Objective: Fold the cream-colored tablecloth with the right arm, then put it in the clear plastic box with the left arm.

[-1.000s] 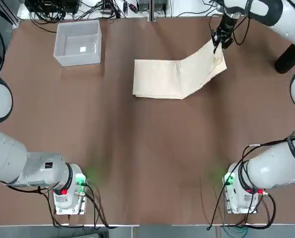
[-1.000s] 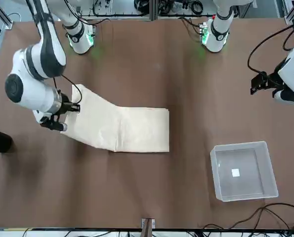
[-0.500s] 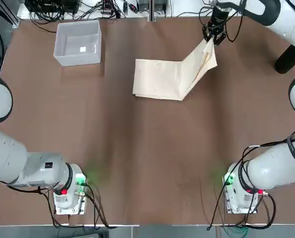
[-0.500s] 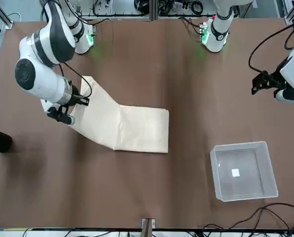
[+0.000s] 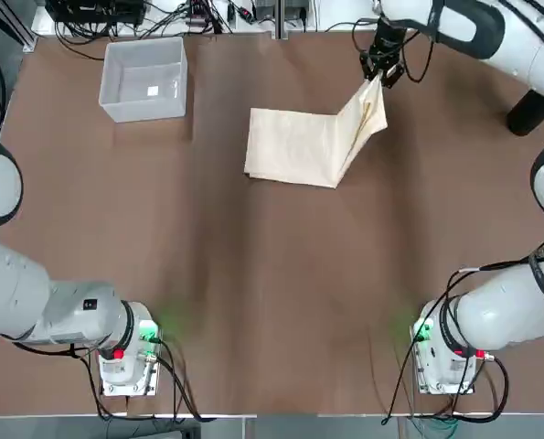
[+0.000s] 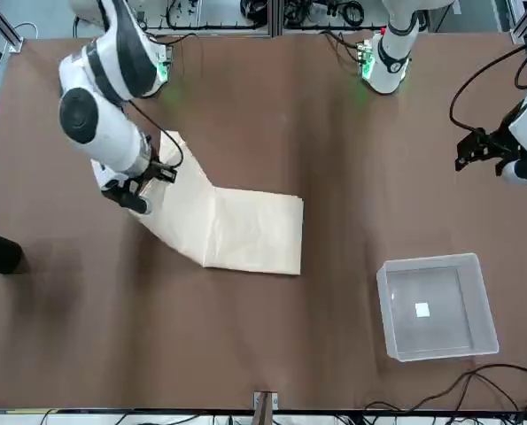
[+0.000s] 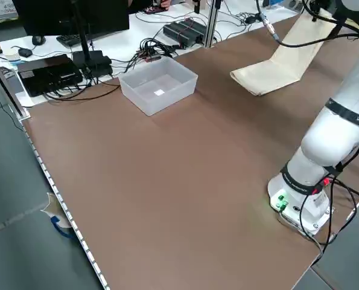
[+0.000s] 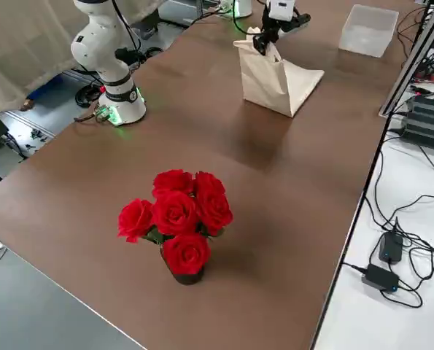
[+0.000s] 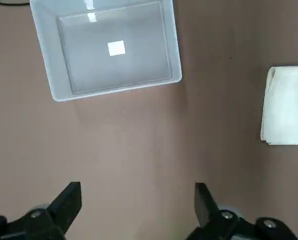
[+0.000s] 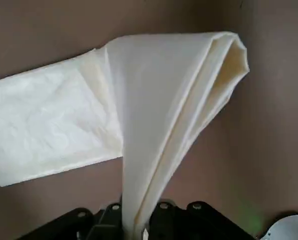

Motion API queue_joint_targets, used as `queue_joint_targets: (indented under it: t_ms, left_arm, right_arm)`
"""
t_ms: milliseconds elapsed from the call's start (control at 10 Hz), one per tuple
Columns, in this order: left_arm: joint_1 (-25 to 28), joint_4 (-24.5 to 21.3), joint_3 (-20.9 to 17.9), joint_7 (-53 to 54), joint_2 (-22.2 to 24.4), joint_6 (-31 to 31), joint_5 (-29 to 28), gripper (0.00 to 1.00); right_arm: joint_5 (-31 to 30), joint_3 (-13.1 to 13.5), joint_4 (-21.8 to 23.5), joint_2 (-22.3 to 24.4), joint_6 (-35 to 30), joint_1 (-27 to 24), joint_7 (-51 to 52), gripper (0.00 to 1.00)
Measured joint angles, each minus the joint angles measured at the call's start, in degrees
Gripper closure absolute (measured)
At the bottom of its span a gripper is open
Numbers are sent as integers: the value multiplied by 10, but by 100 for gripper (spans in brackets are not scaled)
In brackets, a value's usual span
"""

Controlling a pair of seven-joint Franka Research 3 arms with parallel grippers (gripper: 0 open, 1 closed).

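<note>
The cream-colored tablecloth (image 5: 294, 146) lies at the table's far middle, and its right end is lifted off the surface. My right gripper (image 5: 374, 78) is shut on that raised end, so the fabric slopes down from it to the flat part (image 6: 245, 232). In the right wrist view the cloth (image 10: 154, 115) rises as a folded flap from between the fingers (image 10: 161, 207). The clear plastic box (image 5: 144, 110) stands empty at the far left. My left gripper (image 9: 136, 205) hangs open above bare table, on the near side of the box (image 9: 176, 45), holding nothing.
A bunch of red roses (image 8: 176, 219) stands near the table's right edge, toward the far side. A black object (image 5: 532, 110) sits at the far right. Cables and electronics (image 7: 185, 30) lie beyond the far edge. Both arm bases (image 5: 125, 357) occupy the near corners.
My right gripper has carried the cloth's lifted end to the left and slightly farther back, so the raised flap stands steeper over the flat part. The left arm has barely moved.
</note>
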State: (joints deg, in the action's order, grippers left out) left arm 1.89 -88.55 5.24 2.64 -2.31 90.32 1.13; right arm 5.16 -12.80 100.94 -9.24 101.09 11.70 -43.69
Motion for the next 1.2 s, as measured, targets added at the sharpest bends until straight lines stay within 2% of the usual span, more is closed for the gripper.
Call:
queue_joint_targets:
  t_ms: [500,900,1200]
  left_arm:
    - [3,1,-19,-1,4,8,0,0]
    - [7,0,-19,-1,3,18,0,0]
    - [12,0,-19,-1,3,19,0,0]
  right_arm:
    - [-45,-35,-16,0,3,8,-61,92]
    - [-54,-43,-63,0,-14,26,-102,92]
    - [-56,-69,-66,0,-15,30,-131,92]
